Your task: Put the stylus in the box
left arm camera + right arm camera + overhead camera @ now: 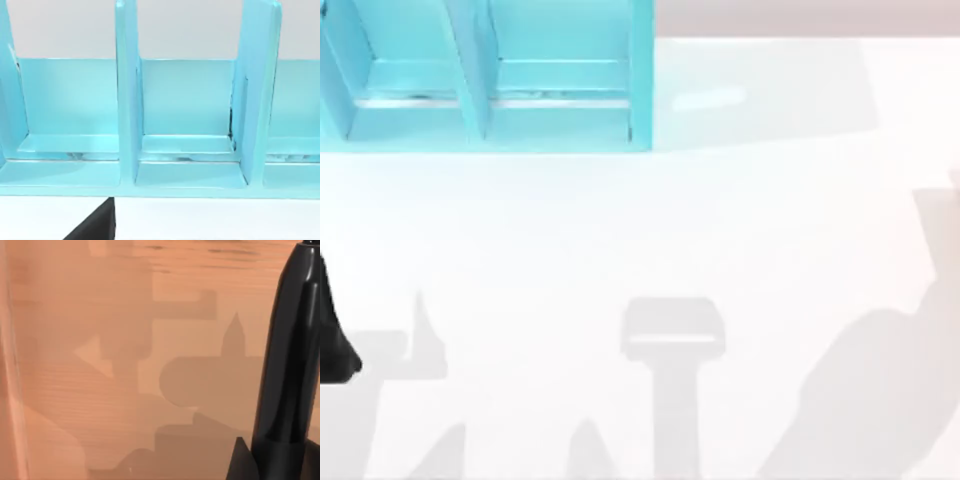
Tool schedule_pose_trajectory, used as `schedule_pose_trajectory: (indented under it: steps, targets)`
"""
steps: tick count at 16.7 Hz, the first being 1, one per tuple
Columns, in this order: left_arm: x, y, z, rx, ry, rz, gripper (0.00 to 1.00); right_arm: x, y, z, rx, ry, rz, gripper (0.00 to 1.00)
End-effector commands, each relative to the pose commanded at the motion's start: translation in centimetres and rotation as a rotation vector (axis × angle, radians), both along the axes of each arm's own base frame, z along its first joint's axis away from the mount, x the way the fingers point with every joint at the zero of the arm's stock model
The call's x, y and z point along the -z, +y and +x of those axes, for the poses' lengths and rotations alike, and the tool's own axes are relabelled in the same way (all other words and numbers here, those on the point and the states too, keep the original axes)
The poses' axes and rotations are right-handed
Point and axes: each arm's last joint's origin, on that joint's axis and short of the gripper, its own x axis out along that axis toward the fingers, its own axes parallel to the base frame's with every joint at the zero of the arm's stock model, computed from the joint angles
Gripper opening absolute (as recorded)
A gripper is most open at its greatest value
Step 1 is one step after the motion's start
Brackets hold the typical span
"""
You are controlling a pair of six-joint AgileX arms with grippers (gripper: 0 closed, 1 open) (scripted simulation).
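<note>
Where the top view looks down on the white table, the teal box sits at the table's upper left corner, with upright dividers splitting it into open compartments. Left arm is a dark shape at the table's left edge, well short of the box. Grey shadows of both arms lie along the near edge and right side.

Left wrist view faces the box head-on: three compartments side by side, pale floor strips inside, white table below the front lip. A black wedge of the left gripper pokes in near that lip; apart or together, cannot tell.

Right wrist view gives the stylus, a glossy black stick standing nearly upright, slightly tilted, over a wood-toned surface crossed by shadows. A dark bit of the right gripper sits just beside its lower end; whether it clamps the stylus, cannot tell.
</note>
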Motion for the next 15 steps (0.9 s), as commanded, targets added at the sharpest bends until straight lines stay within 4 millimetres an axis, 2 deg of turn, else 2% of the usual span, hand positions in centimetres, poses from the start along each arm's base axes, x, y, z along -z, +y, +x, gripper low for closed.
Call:
schedule_pose_trajectory:
  steps: [2, 4, 9, 11, 15]
  targets:
    - [0.0, 0.0, 0.0, 0.000, 0.000, 0.000, 1.00, -0.3, -2.0, -2.1, 0.041, -0.012, 0.001, 0.00]
    - [0.0, 0.0, 0.0, 0.000, 0.000, 0.000, 1.00, -0.5, -2.9, -3.1, 0.057, -0.020, 0.000, 0.00]
    - [0.0, 0.0, 0.0, 0.000, 0.000, 0.000, 1.00, -0.4, -2.8, -2.9, 0.056, -0.017, 0.000, 0.00]
    - [0.0, 0.0, 0.0, 0.000, 0.000, 0.000, 1.00, -0.3, -1.7, -2.2, 0.039, -0.019, -0.004, 0.00]
    - [0.0, 0.0, 0.0, 0.000, 0.000, 0.000, 1.00, 0.7, 2.0, -0.2, -0.010, -0.027, -0.014, 0.00]
